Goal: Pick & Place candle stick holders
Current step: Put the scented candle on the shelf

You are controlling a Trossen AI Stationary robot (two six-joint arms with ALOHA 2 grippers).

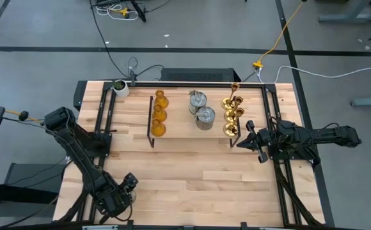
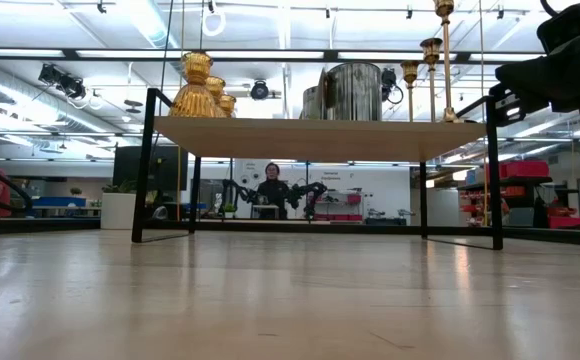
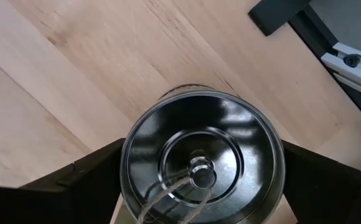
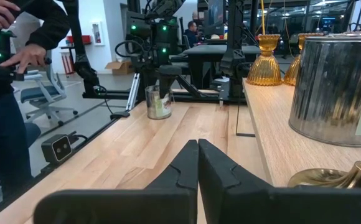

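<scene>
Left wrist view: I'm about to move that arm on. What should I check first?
1. Silver can holder sits centred between the left pincer fingers: ok.
2. Can lifted off the table: no.
3. Right pincer shut, empty, waiting beside the wooden rack: ok.
4. Amber holders and gold holders upright on the rack: ok.
5. Person far behind the table: ok.

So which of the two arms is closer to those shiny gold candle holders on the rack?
The right. Its gripper sits just beside the gold holders, by the rack's end. The left gripper is far off, at the table's near-left corner.
</scene>
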